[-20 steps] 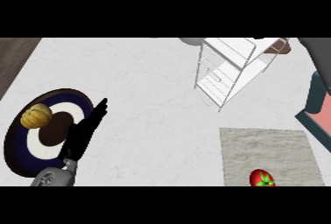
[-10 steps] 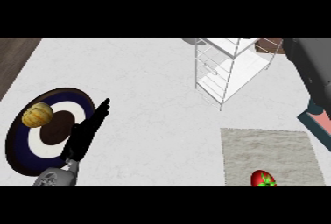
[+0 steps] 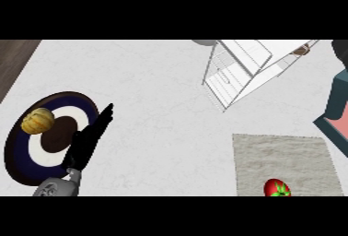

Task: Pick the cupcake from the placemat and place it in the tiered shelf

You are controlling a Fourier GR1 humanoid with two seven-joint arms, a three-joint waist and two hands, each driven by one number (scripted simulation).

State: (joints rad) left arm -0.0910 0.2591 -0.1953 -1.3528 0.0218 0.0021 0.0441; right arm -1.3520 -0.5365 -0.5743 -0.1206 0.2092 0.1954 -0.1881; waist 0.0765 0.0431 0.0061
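Head view, steep look down on the pale marbled surface (image 3: 156, 92).

Nearest, at the lower left edge: the grey wrist leads up into the left hand (image 3: 85, 145). It is black, its fingers straight and laid together, pointing up and slightly right. They hold nothing. The hand lies along the right rim of a round plate (image 3: 20, 163), covering part of that rim. The plate is dark blue at the rim, with a white ring inside and a brown centre. A yellow-orange ribbed item, like a small pumpkin or bun (image 3: 37, 120), sits on the plate's upper left part, apart from the hand.

Nearest on the right: a beige textured placemat (image 3: 282, 154) runs down out of the view. At its lower edge sits a small red thing with a green star-shaped top (image 3: 276, 188), partly cut off by the view's edge. It looks more like a tomato or strawberry than a cupcake. Nothing touches it.

Right edge, mid height: a teal and salmon-pink shape (image 3: 334, 115), only partly in view. I cannot tell what it is.

Farthest, upper right: the white wire tiered shelf (image 3: 245, 73), tipping, not standing steady on the surface. At its far right corner a small brownish thing (image 3: 299, 50) shows, too small to name. A dark form (image 3: 340, 50) sits at the top right corner. Whether it is the right hand cannot be told.
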